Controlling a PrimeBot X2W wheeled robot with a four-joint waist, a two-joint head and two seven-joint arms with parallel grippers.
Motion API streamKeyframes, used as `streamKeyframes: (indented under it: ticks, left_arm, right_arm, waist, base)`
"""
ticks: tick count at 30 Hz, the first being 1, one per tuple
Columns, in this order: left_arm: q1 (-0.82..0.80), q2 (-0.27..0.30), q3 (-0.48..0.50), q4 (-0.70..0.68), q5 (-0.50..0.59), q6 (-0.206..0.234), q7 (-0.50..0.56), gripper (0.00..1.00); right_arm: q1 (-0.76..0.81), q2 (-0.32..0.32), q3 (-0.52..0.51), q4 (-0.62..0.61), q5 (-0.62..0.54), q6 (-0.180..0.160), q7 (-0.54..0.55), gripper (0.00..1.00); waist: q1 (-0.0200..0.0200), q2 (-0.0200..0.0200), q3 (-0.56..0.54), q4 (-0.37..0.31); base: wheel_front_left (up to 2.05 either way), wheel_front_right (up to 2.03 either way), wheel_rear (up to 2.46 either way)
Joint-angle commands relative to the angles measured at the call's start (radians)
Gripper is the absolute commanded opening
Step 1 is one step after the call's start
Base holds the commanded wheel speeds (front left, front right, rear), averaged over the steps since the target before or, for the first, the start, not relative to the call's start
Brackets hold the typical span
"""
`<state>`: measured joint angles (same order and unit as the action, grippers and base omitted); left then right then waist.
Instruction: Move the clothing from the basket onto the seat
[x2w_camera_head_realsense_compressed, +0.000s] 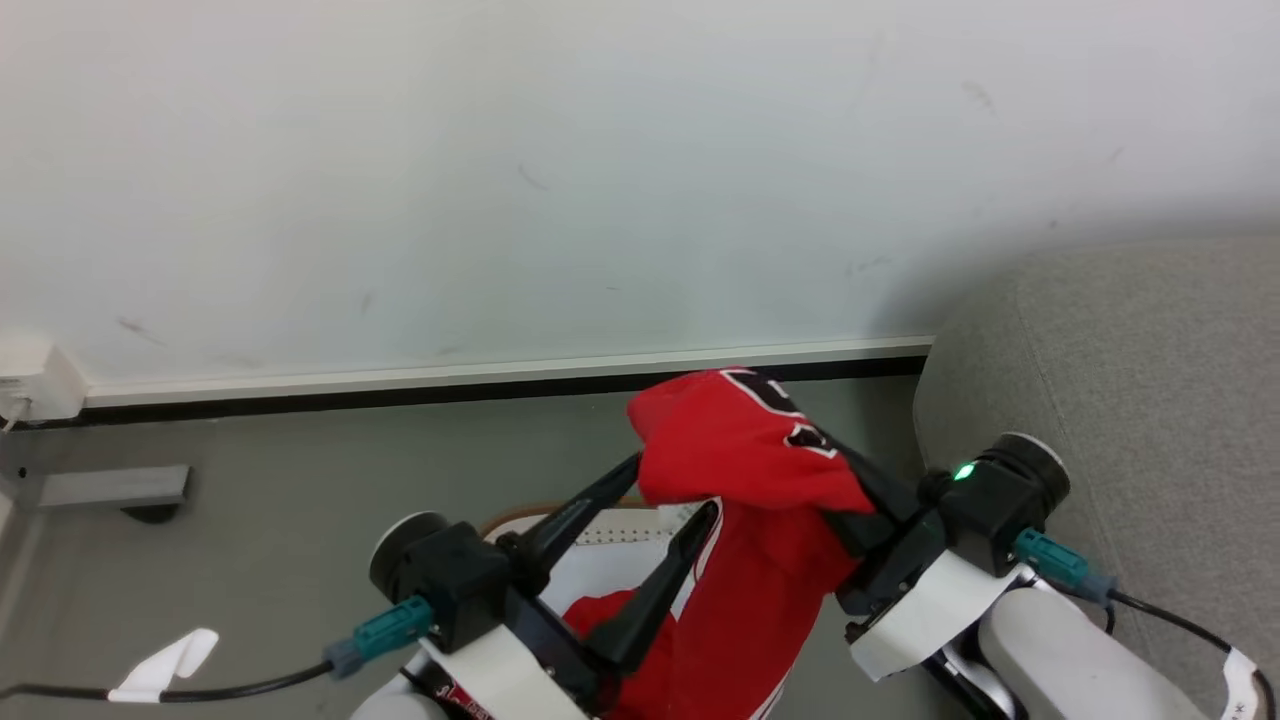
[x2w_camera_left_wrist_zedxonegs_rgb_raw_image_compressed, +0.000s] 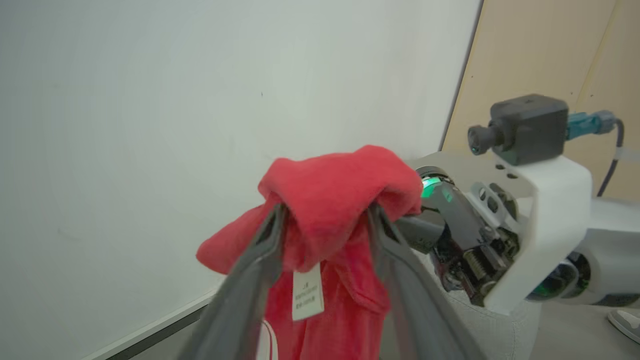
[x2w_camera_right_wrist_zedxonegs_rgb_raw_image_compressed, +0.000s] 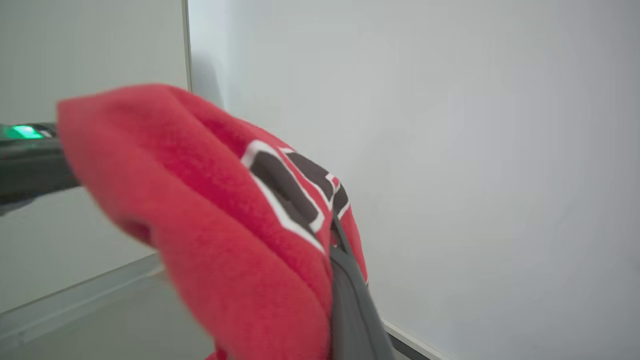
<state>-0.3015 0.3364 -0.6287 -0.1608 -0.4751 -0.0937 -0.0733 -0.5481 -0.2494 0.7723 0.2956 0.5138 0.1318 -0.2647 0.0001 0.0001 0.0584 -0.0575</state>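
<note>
The red clothing (x2w_camera_head_realsense_compressed: 745, 450) with dark white-edged lettering hangs in the air above the basket (x2w_camera_head_realsense_compressed: 520, 517), whose brown rim and white lining show behind my left arm. My left gripper (x2w_camera_head_realsense_compressed: 672, 485) is open, its two dark fingers (x2w_camera_left_wrist_zedxonegs_rgb_raw_image_compressed: 265, 250) spread on either side of the bunched fabric (x2w_camera_left_wrist_zedxonegs_rgb_raw_image_compressed: 335, 200), where a small white label (x2w_camera_left_wrist_zedxonegs_rgb_raw_image_compressed: 307, 292) hangs. My right gripper (x2w_camera_head_realsense_compressed: 862, 482) reaches in from the right, its fingers buried in the cloth and shut on it; one dark finger (x2w_camera_right_wrist_zedxonegs_rgb_raw_image_compressed: 350, 295) shows under the fabric (x2w_camera_right_wrist_zedxonegs_rgb_raw_image_compressed: 200, 210). The grey seat (x2w_camera_head_realsense_compressed: 1150, 380) stands at the right.
A white wall with a white and black baseboard (x2w_camera_head_realsense_compressed: 400, 385) runs close behind. On the grey floor at the left are a white box (x2w_camera_head_realsense_compressed: 30, 385) and a grey plate (x2w_camera_head_realsense_compressed: 110, 485). Cables trail from both wrists. A beige panel (x2w_camera_left_wrist_zedxonegs_rgb_raw_image_compressed: 540, 50) stands behind the right arm.
</note>
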Motion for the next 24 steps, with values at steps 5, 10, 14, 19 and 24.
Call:
streamKeyframes:
  ticks: [5,10,14,19,24]
  left_arm:
    - [-0.002,-0.019,0.005,0.047,0.005,0.015,-0.039,1.00]
    - [-0.021,-0.039,-0.011,0.084,0.020,0.016,-0.066,1.00]
    - [-0.038,-0.052,-0.025,0.108,0.033,0.014,-0.083,1.00]
    - [-0.056,-0.059,-0.040,0.134,0.044,0.011,-0.099,1.00]
    - [-0.069,-0.061,-0.047,0.149,0.048,0.007,-0.104,1.00]
  right_arm:
    - [0.018,-0.031,-0.090,-0.035,-0.029,-0.002,0.000,0.00]
    - [0.026,-0.057,-0.170,-0.072,-0.045,-0.002,0.000,0.00]
    - [0.049,-0.069,-0.227,-0.095,-0.052,-0.002,0.000,0.00]
    - [0.080,-0.082,-0.275,-0.113,-0.064,-0.002,0.000,0.00]
    - [0.100,-0.077,-0.306,-0.126,-0.071,-0.002,0.000,0.00]
  waist:
    - [-0.0001,-0.0001,0.029,-0.069]
    - [-0.0001,-0.0001,0.062,-0.139]
    - [-0.0001,-0.0001,0.089,-0.194]
    - [-0.0001,-0.0001,0.113,-0.248]
    - [-0.0001,-0.0001,0.131,-0.276]
  base:
    - [0.00,0.00,0.00]
    - [0.00,0.00,0.00]
    - [0.00,0.00,0.00]
    - [0.00,0.00,0.00]
    - [0.00,0.00,0.00]
